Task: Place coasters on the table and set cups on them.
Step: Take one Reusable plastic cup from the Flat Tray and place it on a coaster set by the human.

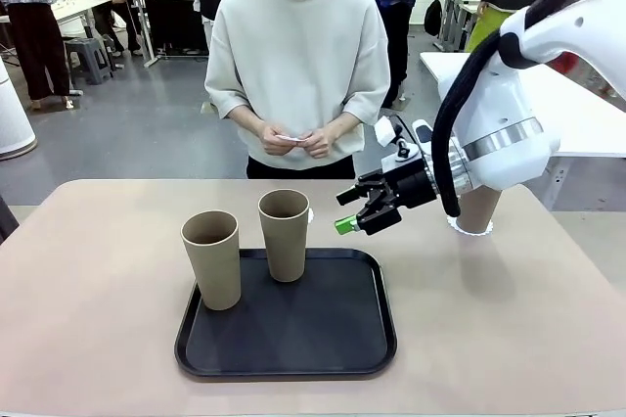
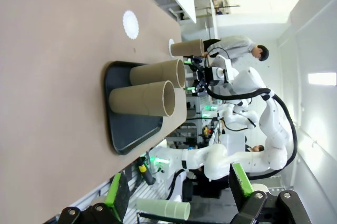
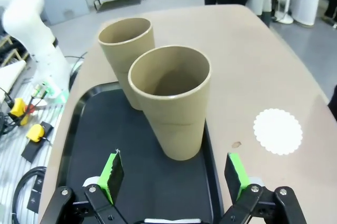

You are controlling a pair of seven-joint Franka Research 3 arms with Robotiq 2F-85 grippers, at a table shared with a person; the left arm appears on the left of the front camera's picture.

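Two tan cups stand on the black tray [image 1: 293, 363]: the left cup [image 1: 211, 260] and the right cup [image 1: 284, 236]. A third cup [image 1: 476, 207] stands on a coaster [image 1: 471, 231] on the table [image 1: 88, 319], partly hidden behind my right arm. My right gripper [image 1: 357, 211] hovers open just right of the right cup; in its wrist view that cup [image 3: 171, 103] stands just ahead of the open gripper [image 3: 174, 176]. A bare coaster [image 3: 278, 131] lies on the table beside the tray. My left gripper [image 2: 179, 192] is open and holds nothing, far from the cups [image 2: 142, 98].
The person stands at the far side, holding a thin white piece [image 1: 289, 138] in both hands. A white table [image 1: 587, 114] stands at the back right. The tabletop left of the tray is bare.
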